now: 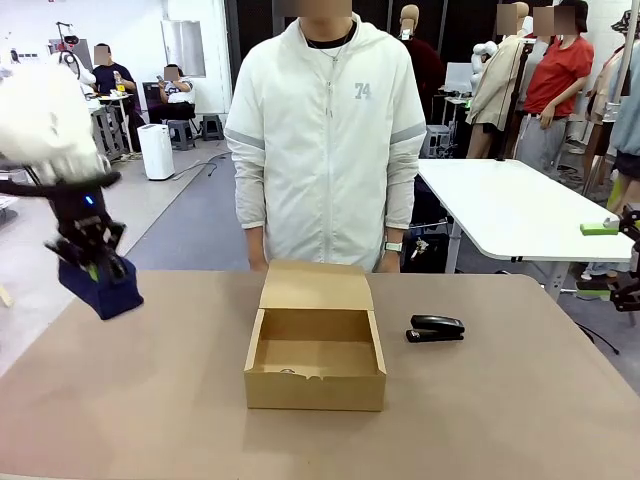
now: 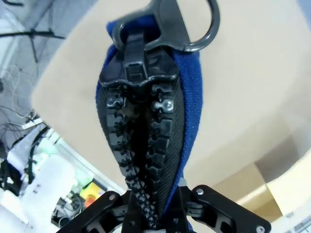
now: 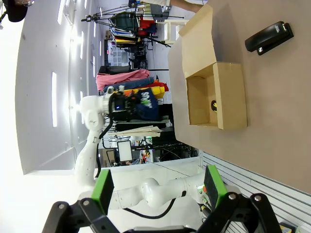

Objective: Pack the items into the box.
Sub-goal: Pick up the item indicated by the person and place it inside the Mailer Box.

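- Workshop floor with other tables and seated people behind; brown bench (image 1: 150,400) in front, a person (image 1: 328,150) in a white jacket standing at its far side, hands down behind the box lid.
- Pouch (image 1: 100,288): navy blue, soft fabric, held up off the bench at its left edge, well apart from the box.
- Left wrist view: the pouch (image 2: 192,97) hangs end-on, with a black chunky zip (image 2: 141,145) running down its middle and a dark metal pull ring (image 2: 184,24) at the far end.
- Left gripper (image 1: 92,268) is clamped on the pouch; its knuckles (image 2: 155,218) are at the bottom edge with the zip end pinched between them.
- Box (image 1: 315,388): shallow brown cardboard, mid-bench, flap lid open and tipped back toward the person. There's a small dark speck on its floor; can't tell what.
- Stapler (image 1: 436,328): black, lying flat on the bench to the right of the box, not touching it.
- Right gripper (image 1: 605,260) is off the bench's right side, green pads (image 3: 103,191) spread wide, nothing between them.
- Right wrist view: box (image 3: 228,97), stapler (image 3: 269,36) and the far pouch (image 3: 146,104).
- Writing: "74" (image 1: 362,91) on the jacket chest. White print on the pouch is too small to read.
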Available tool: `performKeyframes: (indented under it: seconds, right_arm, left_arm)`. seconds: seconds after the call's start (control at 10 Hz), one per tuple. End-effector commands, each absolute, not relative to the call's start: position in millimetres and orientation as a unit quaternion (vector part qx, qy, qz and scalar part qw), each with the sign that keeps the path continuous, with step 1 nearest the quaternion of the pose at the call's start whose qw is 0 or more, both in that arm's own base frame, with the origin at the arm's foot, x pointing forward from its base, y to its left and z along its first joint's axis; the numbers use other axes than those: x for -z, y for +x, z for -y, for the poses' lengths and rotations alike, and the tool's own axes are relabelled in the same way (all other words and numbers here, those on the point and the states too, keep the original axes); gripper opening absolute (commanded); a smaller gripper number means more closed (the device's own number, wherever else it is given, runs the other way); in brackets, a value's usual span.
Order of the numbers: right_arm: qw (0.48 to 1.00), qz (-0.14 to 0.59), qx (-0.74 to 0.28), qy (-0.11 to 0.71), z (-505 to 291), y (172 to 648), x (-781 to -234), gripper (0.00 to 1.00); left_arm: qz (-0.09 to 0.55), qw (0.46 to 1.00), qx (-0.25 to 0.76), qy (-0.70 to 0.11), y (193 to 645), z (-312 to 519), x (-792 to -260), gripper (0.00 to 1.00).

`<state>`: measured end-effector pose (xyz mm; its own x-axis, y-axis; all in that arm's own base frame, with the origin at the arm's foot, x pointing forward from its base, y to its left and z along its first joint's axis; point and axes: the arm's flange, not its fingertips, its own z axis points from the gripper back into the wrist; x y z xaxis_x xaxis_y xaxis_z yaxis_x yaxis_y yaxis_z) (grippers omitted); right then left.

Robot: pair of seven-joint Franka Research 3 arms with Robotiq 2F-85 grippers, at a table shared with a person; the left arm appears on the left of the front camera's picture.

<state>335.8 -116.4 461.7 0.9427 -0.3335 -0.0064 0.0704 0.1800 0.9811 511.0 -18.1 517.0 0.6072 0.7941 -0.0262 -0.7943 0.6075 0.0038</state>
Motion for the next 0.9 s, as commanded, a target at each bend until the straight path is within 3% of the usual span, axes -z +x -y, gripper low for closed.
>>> performKeyframes:
  seconds: [0.0, 0.5, 0.7, 0.8]
  right_arm:
    - [0.762, 0.101, 0.129, 0.627, 119.0, 335.7, -466.2, 1.00]
    - [0.762, 0.101, 0.129, 0.627, 119.0, 335.7, -466.2, 1.00]
    - [0.762, 0.101, 0.129, 0.627, 119.0, 335.7, -466.2, 1.00]
    - [0.762, 0.101, 0.129, 0.627, 119.0, 335.7, -466.2, 1.00]
  left_arm:
    - [-0.016, 0.885, -0.464, -0.025, 512.1, 11.5, -527.0, 0.00]
    - [-0.017, 0.895, -0.446, -0.007, 509.2, 17.6, -522.2, 0.00]
    - [0.032, 0.994, -0.104, -0.031, 545.5, 62.5, -529.1, 0.00]
    - [0.054, 0.997, 0.013, -0.048, 557.3, 91.8, -537.1, 0.00]
